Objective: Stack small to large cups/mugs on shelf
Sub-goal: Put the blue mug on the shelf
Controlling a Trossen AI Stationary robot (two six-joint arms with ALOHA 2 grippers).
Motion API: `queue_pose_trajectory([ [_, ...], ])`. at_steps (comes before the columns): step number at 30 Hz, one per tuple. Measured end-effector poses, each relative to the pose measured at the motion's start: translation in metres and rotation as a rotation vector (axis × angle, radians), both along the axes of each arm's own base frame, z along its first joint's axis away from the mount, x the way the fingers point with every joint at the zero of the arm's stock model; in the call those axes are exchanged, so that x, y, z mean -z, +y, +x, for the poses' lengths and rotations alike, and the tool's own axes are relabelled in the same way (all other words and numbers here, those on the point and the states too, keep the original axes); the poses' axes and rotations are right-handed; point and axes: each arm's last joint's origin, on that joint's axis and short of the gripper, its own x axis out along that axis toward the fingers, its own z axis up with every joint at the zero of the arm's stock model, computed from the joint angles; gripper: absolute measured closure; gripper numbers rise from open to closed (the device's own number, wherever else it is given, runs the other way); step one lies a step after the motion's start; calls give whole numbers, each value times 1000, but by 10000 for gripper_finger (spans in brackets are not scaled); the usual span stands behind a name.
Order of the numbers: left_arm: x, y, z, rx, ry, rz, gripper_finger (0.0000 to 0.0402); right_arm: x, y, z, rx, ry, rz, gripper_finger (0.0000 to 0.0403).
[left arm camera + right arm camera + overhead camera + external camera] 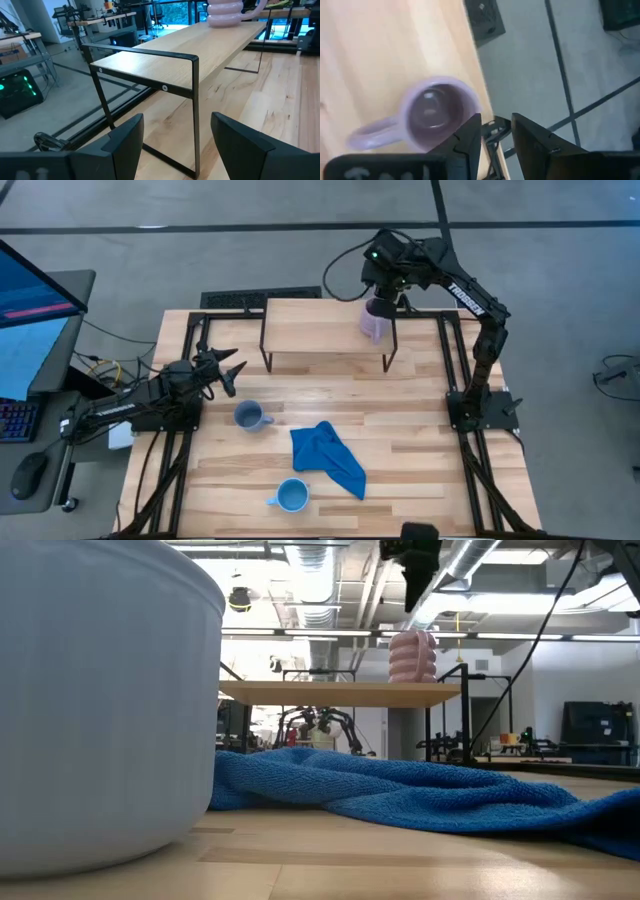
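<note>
One purple mug stands on your shelf; the right tool hovers above it, fingers spread.

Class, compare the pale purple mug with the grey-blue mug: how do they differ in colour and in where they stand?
The pale purple mug stands on the shelf, near its right end; the grey-blue mug stands on the tabletop below. The purple one sits under the right end effector; the grey-blue one lies close to the left end effector. Both are upright, handled and ungripped.

Pale purple mug; grey-blue mug; light-blue mug; blue cloth.
</note>
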Motion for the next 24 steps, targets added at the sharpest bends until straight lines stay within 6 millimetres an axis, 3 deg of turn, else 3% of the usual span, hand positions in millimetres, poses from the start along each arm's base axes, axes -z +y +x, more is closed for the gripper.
queue_pose_trajectory([
  [12, 0, 0, 0, 0, 0, 0, 178, -1, 57, 25, -235, -128, 245, 274],
  [17, 0, 0, 0, 0, 0, 1, 178, -14, 74, 8, -270, -166, 254, 274],
  [24, 0, 0, 0, 0, 0, 1, 178, 0, 84, -16, -242, -202, 260, 274],
])
